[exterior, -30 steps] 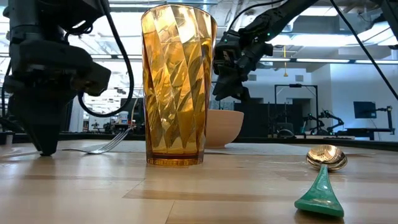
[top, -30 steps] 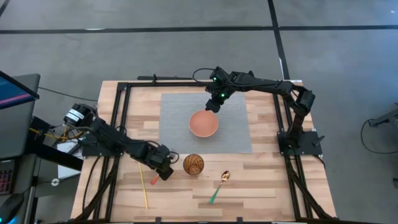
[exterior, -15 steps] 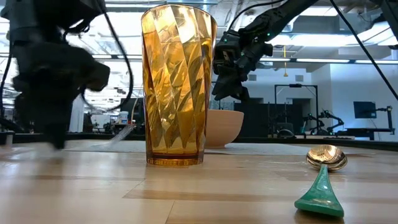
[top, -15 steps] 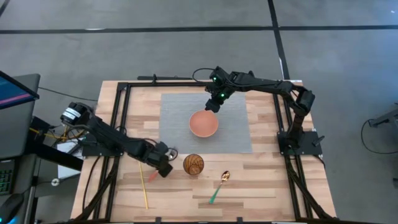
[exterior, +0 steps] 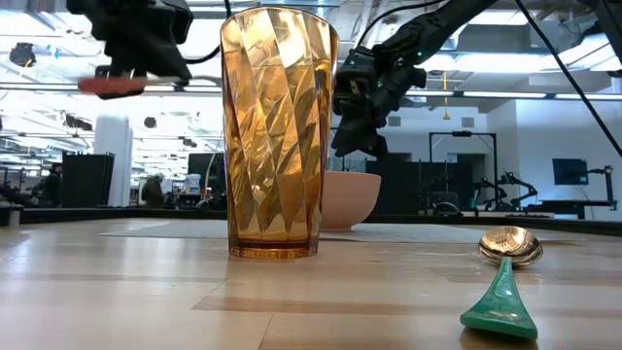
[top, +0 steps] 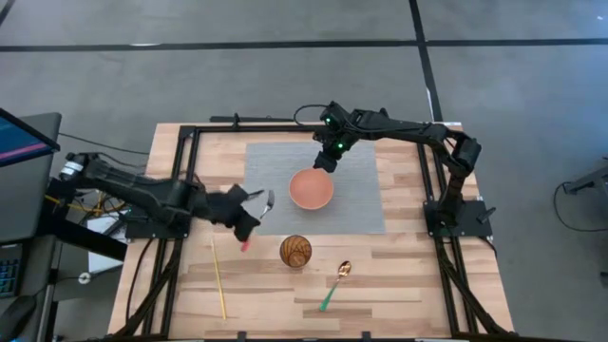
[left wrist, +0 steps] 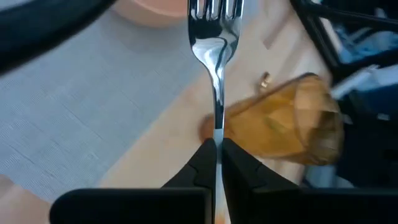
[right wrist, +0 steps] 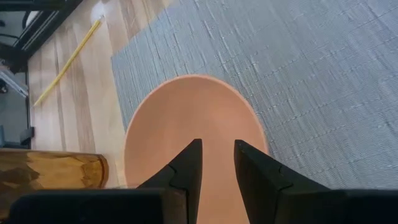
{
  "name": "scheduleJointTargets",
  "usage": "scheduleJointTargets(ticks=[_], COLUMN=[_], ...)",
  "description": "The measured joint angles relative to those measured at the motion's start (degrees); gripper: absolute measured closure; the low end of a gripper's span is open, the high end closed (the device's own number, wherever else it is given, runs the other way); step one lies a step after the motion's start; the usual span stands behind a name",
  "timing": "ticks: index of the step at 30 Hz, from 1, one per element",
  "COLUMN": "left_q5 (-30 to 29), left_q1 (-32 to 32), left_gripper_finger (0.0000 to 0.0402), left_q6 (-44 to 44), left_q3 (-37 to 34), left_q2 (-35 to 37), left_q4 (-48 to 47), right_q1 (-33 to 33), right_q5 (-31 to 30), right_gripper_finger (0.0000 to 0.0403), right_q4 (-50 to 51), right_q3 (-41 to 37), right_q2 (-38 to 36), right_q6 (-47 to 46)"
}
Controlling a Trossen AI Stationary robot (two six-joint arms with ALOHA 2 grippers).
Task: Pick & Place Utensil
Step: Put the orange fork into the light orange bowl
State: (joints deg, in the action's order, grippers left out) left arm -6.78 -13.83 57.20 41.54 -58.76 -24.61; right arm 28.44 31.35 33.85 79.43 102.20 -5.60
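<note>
A fork with silver tines (top: 269,199) and a red handle (top: 245,246) hangs in the air over the mat's near left corner, with my left gripper (top: 243,215) shut on it. In the low view the red handle (exterior: 112,86) shows high at the left, under that gripper (exterior: 136,39). My right gripper (top: 328,161) hovers open above the far rim of the terracotta bowl (top: 311,188), which stands on the grey mat (top: 361,204). Nothing is between its fingers (right wrist: 186,165). My left gripper pinches the fork's silver neck (left wrist: 217,134) between its two fingers (left wrist: 202,163), below the tines (left wrist: 214,15). The fingers slant down from the table's left. The fork is lifted clear, tines toward the bowl, and the red handle sticks out on the near side.
An amber glass (top: 295,251) stands on the wood near the mat's near edge. A spoon with a green handle (top: 334,283) lies to its right, toward the near edge. A yellow stick (top: 218,280) lies near the front left. Black frame rails (top: 185,180) border the table.
My left gripper has taken the fork off the table, just left of the glass. It has risen and drawn toward the far edge, tipping up toward level. The fork, which lay flat on the wood, now hangs clear above the mat's corner. My right arm has kept still.
</note>
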Motion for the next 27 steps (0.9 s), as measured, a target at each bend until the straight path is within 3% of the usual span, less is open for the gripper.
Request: scheduleJointTargets(ticks=[4,9,18,27], left_q5=[12.52,23.53,24.67,26.95], left_q1=[10.29,20.03,24.79,29.9], left_gripper_finger=[0.0391,0.0392,0.0392,0.0391], left_q6=[-5.37,-17.58,-33.51,-42.34], left_q3=[0.61,8.29,32.17,43.98], left_q2=[-1.23,-10.15,-29.93,-41.08], left_q4=[-0.29,-2.21,-31.71,-38.13], right_q1=[0.47,1.64,2.7,1.17], right_q5=[-0.32,-4.8,-5.95,-5.99], right_gripper_finger=[0.0316,0.0316,0.0316,0.0316], right_q4=[0.17,0.27,4.32,2.29], right_q3=[-0.03,-0.04,0.01,-5.13], right_q2=[-1.39,-5.65,-12.41,-12.89], right_q6=[2.85,6.22,9.16,8.67])
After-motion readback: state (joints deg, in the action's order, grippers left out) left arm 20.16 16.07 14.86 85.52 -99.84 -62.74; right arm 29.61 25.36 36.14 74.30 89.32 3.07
